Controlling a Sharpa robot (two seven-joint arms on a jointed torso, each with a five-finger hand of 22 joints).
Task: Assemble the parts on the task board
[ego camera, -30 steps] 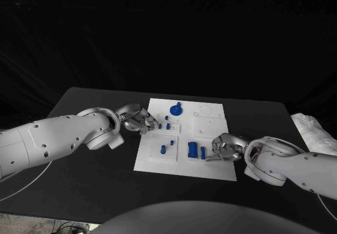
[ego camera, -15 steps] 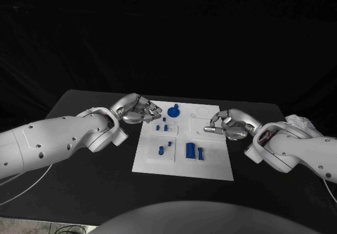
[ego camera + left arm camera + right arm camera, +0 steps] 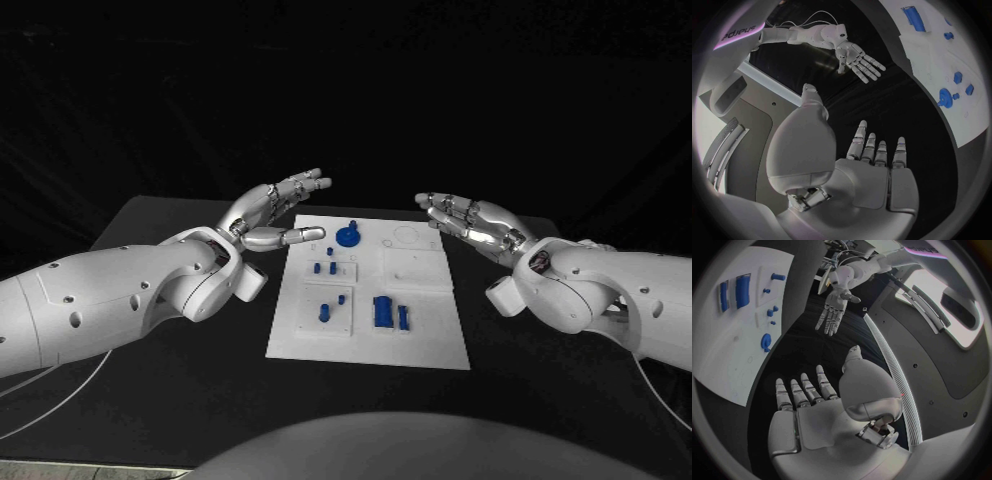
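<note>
The white task board point(image 3: 433, 330) lies in the middle of the black table. On it stand small blue parts: a round disc with a peg point(image 3: 349, 236) at the far end, small pegs point(image 3: 323, 267), two more pegs point(image 3: 329, 308) and two larger blocks point(image 3: 387, 311) near the front. My left hand point(image 3: 274, 210) is raised above the board's far left corner, palm inward, fingers spread, holding nothing. My right hand point(image 3: 469, 219) hovers above the far right corner, likewise open and empty. The left wrist view shows the left palm point(image 3: 873, 170) flat, with the right hand point(image 3: 856, 57) beyond.
A white bundle point(image 3: 603, 246) lies at the table's right edge, partly behind my right arm. Bare black table point(image 3: 173, 390) surrounds the board on both sides and in front.
Both hands have lifted off the board, moved towards its far end and opened with fingers spread. A second ago they were curled low over the parts.
</note>
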